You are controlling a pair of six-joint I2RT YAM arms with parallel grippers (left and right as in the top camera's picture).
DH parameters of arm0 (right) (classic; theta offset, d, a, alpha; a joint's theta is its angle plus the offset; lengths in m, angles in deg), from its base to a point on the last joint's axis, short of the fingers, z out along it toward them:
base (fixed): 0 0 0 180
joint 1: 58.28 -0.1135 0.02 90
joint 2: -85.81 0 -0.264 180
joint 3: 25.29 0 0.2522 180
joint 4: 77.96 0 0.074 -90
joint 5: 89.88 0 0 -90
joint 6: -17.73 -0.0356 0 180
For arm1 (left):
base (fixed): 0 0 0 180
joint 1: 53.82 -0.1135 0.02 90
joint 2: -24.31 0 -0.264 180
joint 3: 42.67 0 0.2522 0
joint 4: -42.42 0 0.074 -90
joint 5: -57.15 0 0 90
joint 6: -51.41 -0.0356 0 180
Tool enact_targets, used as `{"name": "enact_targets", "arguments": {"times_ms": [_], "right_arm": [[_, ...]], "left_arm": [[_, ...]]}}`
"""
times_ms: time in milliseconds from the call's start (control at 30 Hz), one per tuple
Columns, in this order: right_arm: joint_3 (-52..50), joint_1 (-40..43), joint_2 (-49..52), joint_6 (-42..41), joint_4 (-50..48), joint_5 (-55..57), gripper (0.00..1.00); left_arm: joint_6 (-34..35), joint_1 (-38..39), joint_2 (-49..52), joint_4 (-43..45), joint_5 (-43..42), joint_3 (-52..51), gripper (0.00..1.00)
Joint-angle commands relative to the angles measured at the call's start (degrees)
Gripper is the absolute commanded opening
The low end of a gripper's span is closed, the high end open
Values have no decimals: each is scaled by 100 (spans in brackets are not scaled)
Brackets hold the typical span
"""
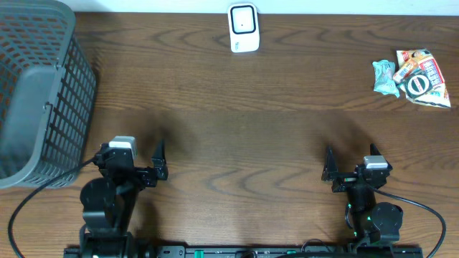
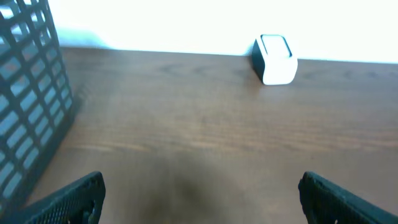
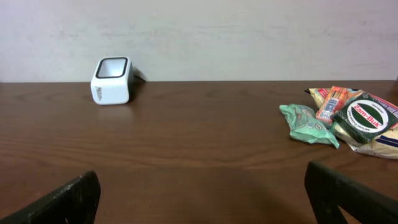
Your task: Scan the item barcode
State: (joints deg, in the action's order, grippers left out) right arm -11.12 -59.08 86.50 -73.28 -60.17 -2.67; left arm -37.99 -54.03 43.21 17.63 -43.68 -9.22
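A white barcode scanner (image 1: 243, 27) stands at the table's far edge, seen in both wrist views (image 2: 275, 59) (image 3: 112, 81). The items lie in a small pile at the far right: a green packet (image 1: 385, 77) (image 3: 308, 124), an orange packet (image 1: 409, 66) (image 3: 329, 102) and a green round-labelled tin (image 1: 419, 84) (image 3: 367, 118) on a yellow packet. My left gripper (image 1: 133, 153) (image 2: 200, 186) hovers open near the front left, empty. My right gripper (image 1: 353, 162) (image 3: 202, 180) is open near the front right, nothing between its fingers, well short of the pile.
A grey mesh basket (image 1: 36, 93) (image 2: 31, 106) fills the left end of the table, close beside my left arm. Bare brown wood (image 1: 244, 122) lies between both grippers and the scanner.
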Motion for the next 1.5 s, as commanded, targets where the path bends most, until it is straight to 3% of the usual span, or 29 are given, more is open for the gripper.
{"name": "enact_targets", "arguments": {"times_ms": [0,467,767,1200,1467], "right_arm": [[-4,44,-37,-63,24,26,99],[-4,44,-37,-63,24,26,99],[-4,44,-37,-66,24,26,99],[-4,44,-37,-63,24,26,99],[-4,44,-37,-66,24,26,99]], "left_arm": [[79,2,-330,503,-31,-450,98],[577,0,-1504,1661,363,-1759,98],[726,-184,-1882,1805,442,-1945,98],[726,-214,-1882,1685,597,-1947,98],[876,-212,-1882,702,787,-1945,98]]}}
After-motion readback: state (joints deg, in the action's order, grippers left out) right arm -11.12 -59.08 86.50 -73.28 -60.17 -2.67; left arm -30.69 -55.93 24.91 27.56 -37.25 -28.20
